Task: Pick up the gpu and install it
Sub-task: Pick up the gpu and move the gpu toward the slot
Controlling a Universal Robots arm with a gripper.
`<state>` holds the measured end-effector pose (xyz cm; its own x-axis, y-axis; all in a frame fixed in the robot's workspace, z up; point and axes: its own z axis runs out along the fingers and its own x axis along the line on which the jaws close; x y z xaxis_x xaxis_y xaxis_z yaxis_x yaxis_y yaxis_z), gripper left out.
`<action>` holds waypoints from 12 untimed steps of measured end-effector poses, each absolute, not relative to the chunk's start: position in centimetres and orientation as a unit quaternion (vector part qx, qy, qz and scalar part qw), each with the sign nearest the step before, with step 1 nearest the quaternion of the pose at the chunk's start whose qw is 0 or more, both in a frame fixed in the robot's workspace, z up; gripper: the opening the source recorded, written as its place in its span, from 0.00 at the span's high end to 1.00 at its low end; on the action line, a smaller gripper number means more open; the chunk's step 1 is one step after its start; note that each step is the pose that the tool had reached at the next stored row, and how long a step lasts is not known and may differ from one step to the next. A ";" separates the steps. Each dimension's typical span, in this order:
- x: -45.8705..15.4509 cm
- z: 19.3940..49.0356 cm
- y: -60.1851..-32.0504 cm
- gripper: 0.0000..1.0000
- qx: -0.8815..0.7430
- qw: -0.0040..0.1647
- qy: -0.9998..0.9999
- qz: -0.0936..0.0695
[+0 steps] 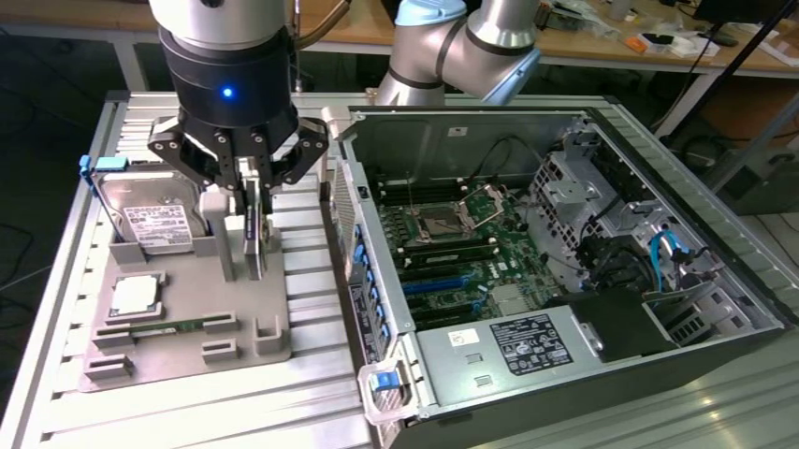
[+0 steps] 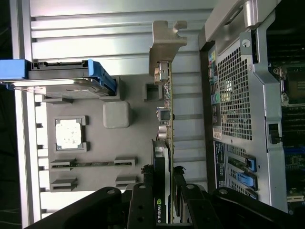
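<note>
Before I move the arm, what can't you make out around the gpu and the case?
gpu near end: wrist view, covered by the gripper.
Hard drive: wrist view, cut off by the picture's edge.
Power supply label text: exterior view, too small.

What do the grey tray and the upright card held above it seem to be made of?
Grey tray: probably moulded or printed plastic, matte and uniformly grey, with blocky slots. The card is the gpu: a circuit board, showing a thin greenish edge with components. Its bracket looks like bare sheet metal, dull silvery with a bent tab.
</note>
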<state>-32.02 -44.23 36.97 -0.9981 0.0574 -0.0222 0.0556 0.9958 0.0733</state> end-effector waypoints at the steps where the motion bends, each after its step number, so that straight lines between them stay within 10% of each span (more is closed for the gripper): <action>1: -32.0 37.0 -44.2 0.73 0.028 0.012 0.999 0.036; 12: -32.0 38.3 -44.2 0.73 0.028 0.012 0.999 0.036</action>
<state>-32.02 -44.23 38.29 -0.9981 0.0574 -0.0222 0.0556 0.9957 0.0734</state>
